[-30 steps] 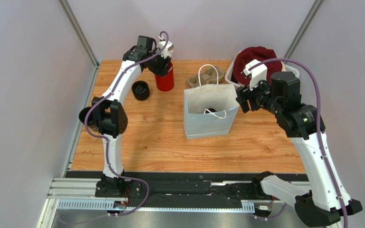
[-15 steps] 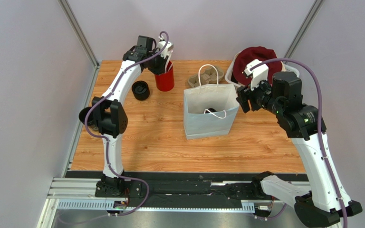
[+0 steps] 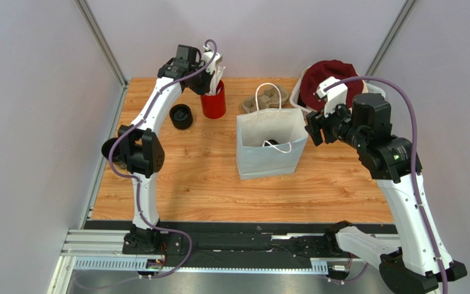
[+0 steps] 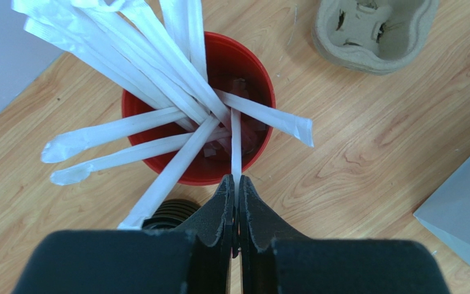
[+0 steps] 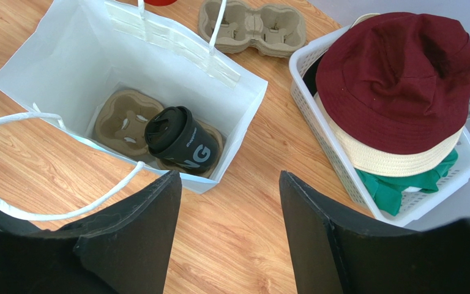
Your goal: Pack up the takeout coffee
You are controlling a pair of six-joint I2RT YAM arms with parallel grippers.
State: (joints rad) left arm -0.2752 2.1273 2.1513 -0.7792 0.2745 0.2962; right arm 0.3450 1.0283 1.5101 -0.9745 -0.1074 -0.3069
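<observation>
Grey walls enclose a wooden table [image 3: 207, 184]. A white paper bag [image 3: 268, 156] stands open near its middle, and at the far right corner a white basket [image 5: 341, 159] holds a maroon hat [image 5: 396, 79].

The right gripper [image 5: 228, 177] hangs just beside the bag's right edge, above its mouth, with its jaws wide apart and nothing between them. A pulp carrier [image 5: 118, 119] lies on the floor of the bag. The takeout coffee [image 5: 179, 141], a dark cup with a black lid and white lettering, sits in it and leans over.

A red cup [image 4: 253, 86] full of white wrapped straws [image 4: 127, 67] stands near the back edge of the table, left of centre. A second carrier [image 4: 372, 30] lies behind the bag, and a squat black piece [image 3: 181, 116] lies just left of the red cup.

The left gripper [image 4: 234, 202] is above the red cup's rim, with its jaws pressed together on one straw [image 4: 235, 141], which runs down into the cup.
</observation>
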